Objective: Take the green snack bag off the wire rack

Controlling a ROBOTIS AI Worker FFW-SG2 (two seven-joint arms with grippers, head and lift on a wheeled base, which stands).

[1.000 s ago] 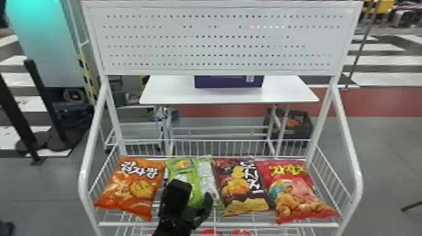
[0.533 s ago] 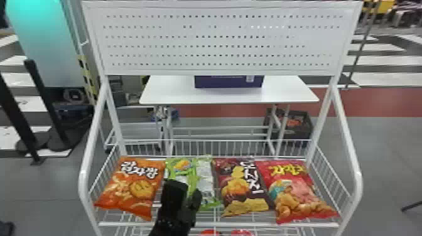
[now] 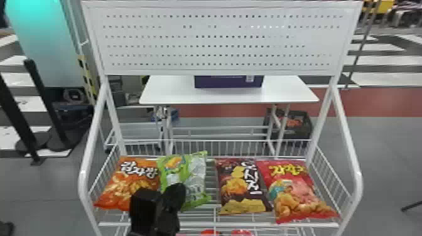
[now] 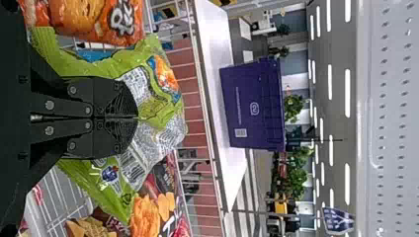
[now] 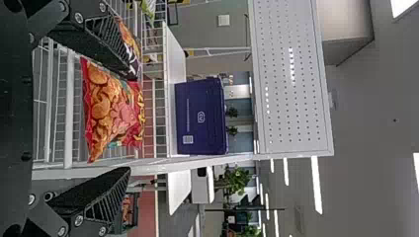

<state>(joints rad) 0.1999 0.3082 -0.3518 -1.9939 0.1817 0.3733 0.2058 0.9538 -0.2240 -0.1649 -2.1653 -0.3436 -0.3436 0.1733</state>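
The green bag (image 3: 197, 177) is pinched by the left gripper (image 4: 137, 117), its fingers closed together; the right gripper (image 5: 132, 122) is spread wide, with nothing held. The bag is seen at the rack (image 3: 216, 224), between the orange bag (image 3: 138, 179) and brown bag (image 3: 240, 194); whether it is fully unsupported cannot be told. Lifting seems in hand; a clear raise, then a pull-back, is called for.

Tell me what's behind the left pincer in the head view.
Parts of the orange snack bag and green snack bag. The left pincer covers the orange one's lower right corner and the green one's lower left.
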